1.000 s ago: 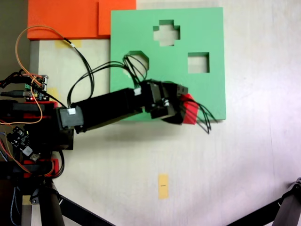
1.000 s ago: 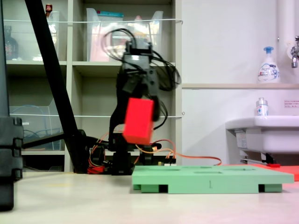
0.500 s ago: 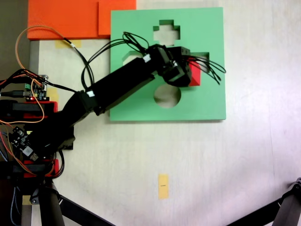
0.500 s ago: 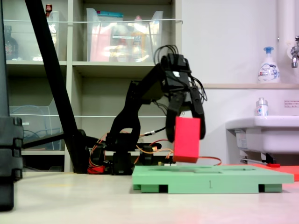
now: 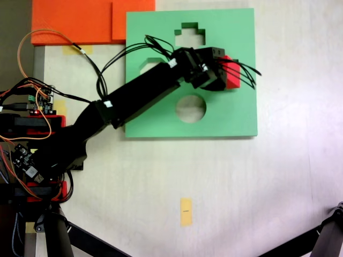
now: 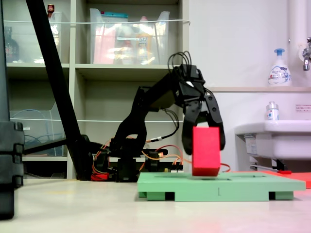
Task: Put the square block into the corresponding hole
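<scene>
I see my arm reaching from the left side of the top-down fixed view toward the upper right. It stretches over the green board, which lies flat on the pale table. The gripper is in the upper middle of that frame, and its two jaws are clamped on the red block. In the side fixed view the gripper hangs in the middle of the frame with one jaw on each side of the red block. The block stands tall and its bottom edge is right at the top of the green board. I cannot tell if it rests on the board or has gone a little way into it.

The block and the gripper cover the spot where the square hole should be, so I cannot see that hole. The round hole is open, just below and left of the gripper in the top-down fixed view. The cross-shaped hole is near the top edge of the board. Another hole peeks out from behind the arm on the board's left side.

Orange sheets lie in the upper left corner. A small yellow strip sits low in the middle, well apart from the board.
</scene>
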`<action>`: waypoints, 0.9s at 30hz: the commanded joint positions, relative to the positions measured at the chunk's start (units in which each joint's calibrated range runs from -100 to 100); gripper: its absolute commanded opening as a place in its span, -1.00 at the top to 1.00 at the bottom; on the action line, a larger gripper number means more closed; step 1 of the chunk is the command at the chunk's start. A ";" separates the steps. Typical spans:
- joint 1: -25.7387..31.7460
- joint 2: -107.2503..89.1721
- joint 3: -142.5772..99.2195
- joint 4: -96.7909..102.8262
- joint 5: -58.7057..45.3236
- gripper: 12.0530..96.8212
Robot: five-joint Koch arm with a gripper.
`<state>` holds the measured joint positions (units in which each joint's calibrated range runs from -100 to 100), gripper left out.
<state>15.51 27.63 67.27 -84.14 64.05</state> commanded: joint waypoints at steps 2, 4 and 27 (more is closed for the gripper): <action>0.83 -0.26 3.12 6.00 0.78 0.88; 1.07 0.44 3.12 6.67 1.17 0.87; 2.15 1.70 3.12 5.90 2.69 0.84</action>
<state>17.31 30.10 67.27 -80.13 65.86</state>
